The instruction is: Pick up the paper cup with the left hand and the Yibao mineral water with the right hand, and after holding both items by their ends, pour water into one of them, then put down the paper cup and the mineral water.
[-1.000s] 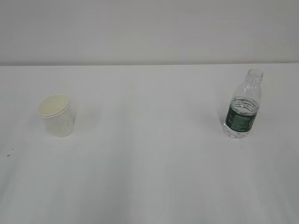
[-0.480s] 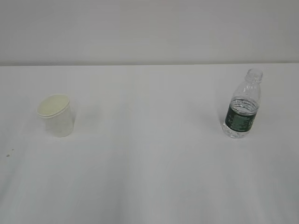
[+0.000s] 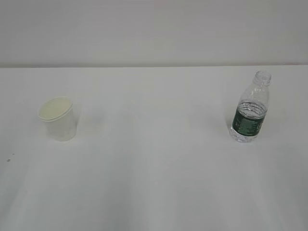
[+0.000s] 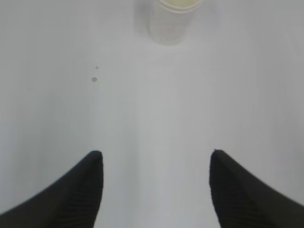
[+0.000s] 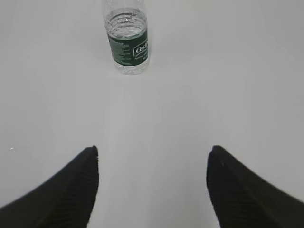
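The white paper cup stands upright on the left of the white table. It shows at the top edge of the left wrist view, far ahead of my left gripper, which is open and empty. The Yibao mineral water bottle, uncapped, with a dark green label, stands upright on the right. In the right wrist view the bottle stands ahead and slightly left of my right gripper, which is open and empty. Neither gripper shows in the exterior view.
Small dark specks lie on the table left of the cup, also seen in the left wrist view. A pale wall rises behind the table's far edge.
The cup and the bottle stand where they were. No arm enters the exterior view.
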